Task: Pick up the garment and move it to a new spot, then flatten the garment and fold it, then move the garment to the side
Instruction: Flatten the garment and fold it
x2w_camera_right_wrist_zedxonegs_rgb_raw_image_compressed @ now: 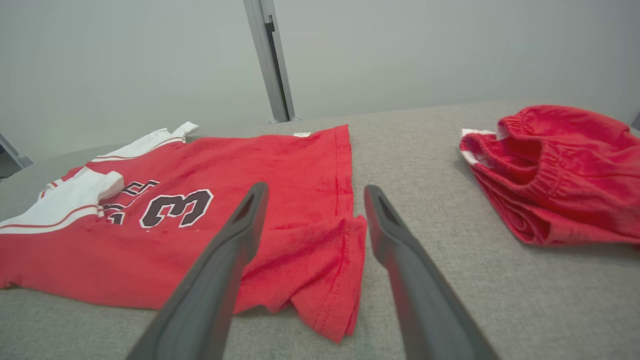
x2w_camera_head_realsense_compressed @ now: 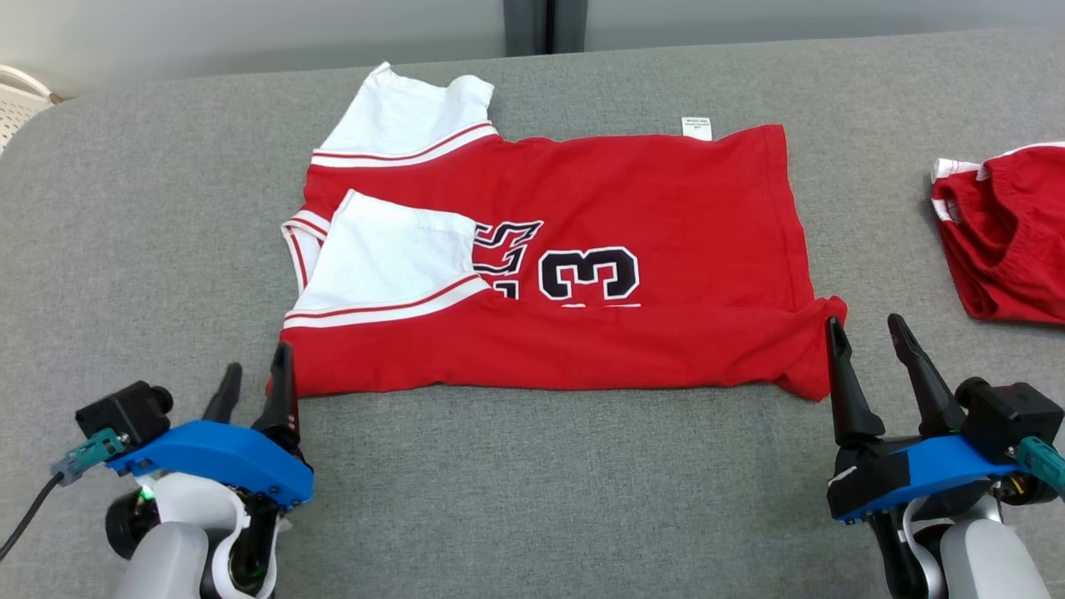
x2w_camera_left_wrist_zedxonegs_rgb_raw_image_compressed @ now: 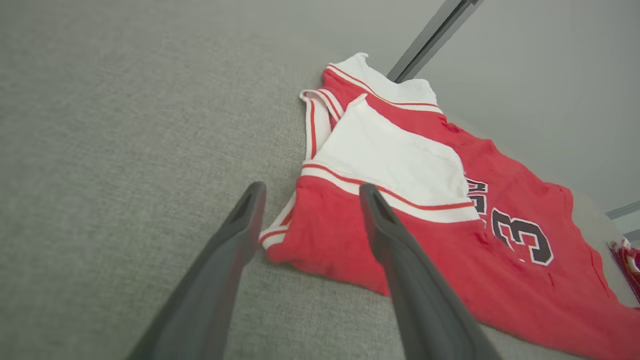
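Rising from the near edge of the head view are two hands, one at each side, both over the grey table (x2w_camera_head_realsense_compressed: 532, 482). The left hand (x2w_camera_head_realsense_compressed: 258, 358) has its two dark fingers spread apart and holds nothing; its inner fingertip sits at the near left corner of the garment (x2w_camera_head_realsense_compressed: 632, 200). In the left wrist view that corner lies below the gap of the left hand (x2w_camera_left_wrist_zedxonegs_rgb_raw_image_compressed: 311, 187), though I cannot tell whether a finger touches the cloth. The right hand (x2w_camera_head_realsense_compressed: 863, 320) is likewise spread and empty, its inner fingertip at the garment's near right corner, which is slightly bunched. The right wrist view shows this corner lying under and between the fingers of the right hand (x2w_camera_right_wrist_zedxonegs_rgb_raw_image_compressed: 315, 186).

The garment is one red jersey, lying mostly flat in the middle of the table with its length running left to right. Its two white sleeves are at the left end, one (x2w_camera_head_realsense_compressed: 391, 258) folded over the red front and one (x2w_camera_head_realsense_compressed: 408, 112) at the far edge. One dark numeral 3 (x2w_camera_head_realsense_compressed: 589, 273) reads clearly beside the nearer sleeve. One small white label (x2w_camera_head_realsense_compressed: 696, 126) pokes out at the far edge.

Well apart, to the right, one second red garment (x2w_camera_head_realsense_compressed: 1011, 233) lies crumpled. Beyond the table stands one dark upright post (x2w_camera_head_realsense_compressed: 545, 25).
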Controlling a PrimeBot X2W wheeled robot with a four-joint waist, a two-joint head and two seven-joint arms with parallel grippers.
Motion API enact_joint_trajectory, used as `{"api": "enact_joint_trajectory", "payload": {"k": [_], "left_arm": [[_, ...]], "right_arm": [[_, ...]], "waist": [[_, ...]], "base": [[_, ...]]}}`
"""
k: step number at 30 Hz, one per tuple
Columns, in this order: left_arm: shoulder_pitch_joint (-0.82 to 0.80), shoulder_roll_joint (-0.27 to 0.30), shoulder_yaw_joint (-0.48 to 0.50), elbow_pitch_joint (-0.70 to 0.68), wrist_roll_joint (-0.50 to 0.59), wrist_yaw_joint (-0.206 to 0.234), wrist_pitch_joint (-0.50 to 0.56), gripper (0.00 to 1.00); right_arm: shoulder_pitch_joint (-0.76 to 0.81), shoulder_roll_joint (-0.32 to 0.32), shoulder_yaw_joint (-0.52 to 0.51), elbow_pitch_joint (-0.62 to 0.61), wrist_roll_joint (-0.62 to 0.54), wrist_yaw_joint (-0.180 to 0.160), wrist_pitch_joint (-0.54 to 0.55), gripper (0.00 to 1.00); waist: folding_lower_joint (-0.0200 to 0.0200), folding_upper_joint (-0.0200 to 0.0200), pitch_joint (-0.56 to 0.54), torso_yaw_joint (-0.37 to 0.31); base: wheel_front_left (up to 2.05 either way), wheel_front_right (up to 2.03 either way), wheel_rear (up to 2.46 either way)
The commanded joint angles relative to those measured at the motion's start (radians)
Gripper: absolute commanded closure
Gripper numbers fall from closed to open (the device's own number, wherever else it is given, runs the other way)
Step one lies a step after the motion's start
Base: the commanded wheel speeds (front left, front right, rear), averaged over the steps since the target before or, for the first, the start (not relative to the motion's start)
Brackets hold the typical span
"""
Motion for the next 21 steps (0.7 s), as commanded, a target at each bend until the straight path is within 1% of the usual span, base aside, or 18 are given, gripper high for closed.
{"api": "enact_joint_trajectory", "payload": {"k": [1, 5, 8, 10, 13, 14, 15, 17, 19, 20, 21], "left_arm": [[0.012, -0.009, 0.003, -0.006, -0.018, 0.011, 0.023, 0.00], [0.029, -0.017, 0.005, 0.001, -0.043, 0.056, 0.091, 0.00], [0.032, -0.021, 0.019, 0.011, -0.055, 0.088, 0.110, 0.00], [0.033, -0.025, 0.023, 0.013, -0.063, 0.095, 0.116, 0.00], [0.028, -0.039, 0.036, 0.015, -0.094, 0.088, 0.124, 0.00], [0.023, -0.042, 0.039, 0.018, -0.102, 0.087, 0.124, 0.12], [0.016, -0.045, 0.040, 0.020, -0.106, 0.084, 0.124, 0.49], [0.005, -0.051, 0.041, 0.026, -0.116, 0.077, 0.127, 0.78], [-0.010, -0.059, 0.050, 0.034, -0.130, 0.072, 0.119, 0.98], [-0.017, -0.061, 0.054, 0.040, -0.134, 0.071, 0.115, 1.00], [-0.024, -0.063, 0.056, 0.049, -0.137, 0.069, 0.114, 1.00]], "right_arm": [[0.012, -0.001, 0.000, -0.010, -0.005, 0.001, 0.007, 0.00], [0.012, -0.001, 0.005, -0.017, -0.010, 0.001, 0.020, 0.00], [0.009, -0.001, 0.006, -0.014, -0.011, 0.001, 0.025, 0.00], [0.007, -0.001, 0.008, -0.009, -0.013, 0.001, 0.028, 0.00], [0.003, -0.001, 0.008, 0.003, -0.017, 0.001, 0.043, 0.00], [-0.001, -0.001, 0.008, 0.009, -0.019, 0.001, 0.048, 0.00], [-0.005, -0.001, 0.006, 0.017, -0.022, 0.001, 0.054, 0.00], [-0.016, -0.001, 0.003, 0.041, -0.026, 0.001, 0.073, 0.00], [-0.035, -0.001, -0.003, 0.071, -0.014, 0.001, 0.088, 0.00], [-0.044, -0.001, -0.008, 0.089, -0.009, 0.001, 0.093, 0.00], [-0.054, -0.001, -0.013, 0.110, -0.004, 0.001, 0.097, 0.00]], "waist": [[0.0001, 0.0001, 0.002, -0.001], [0.0001, 0.0001, 0.010, -0.008], [0.0001, 0.0001, 0.015, -0.016], [0.0001, 0.0001, 0.016, -0.020], [0.0001, 0.0001, 0.018, -0.023], [0.0001, 0.0001, 0.019, -0.024], [0.0001, 0.0001, 0.020, -0.024], [0.0001, 0.0001, 0.023, -0.024], [0.0001, 0.0001, 0.026, -0.023], [0.0001, 0.0001, 0.027, -0.022], [0.0001, 0.0001, 0.029, -0.021]], "base": [[0.00, 0.00, 0.00], [0.00, 0.00, 0.00], [0.00, 0.00, 0.00], [0.00, 0.00, 0.00], [0.00, 0.00, 0.00], [0.00, 0.00, 0.00], [0.00, 0.00, 0.00], [0.00, 0.00, 0.00], [0.00, 0.00, 0.00], [0.00, 0.00, 0.00], [0.00, 0.00, 0.00]]}}
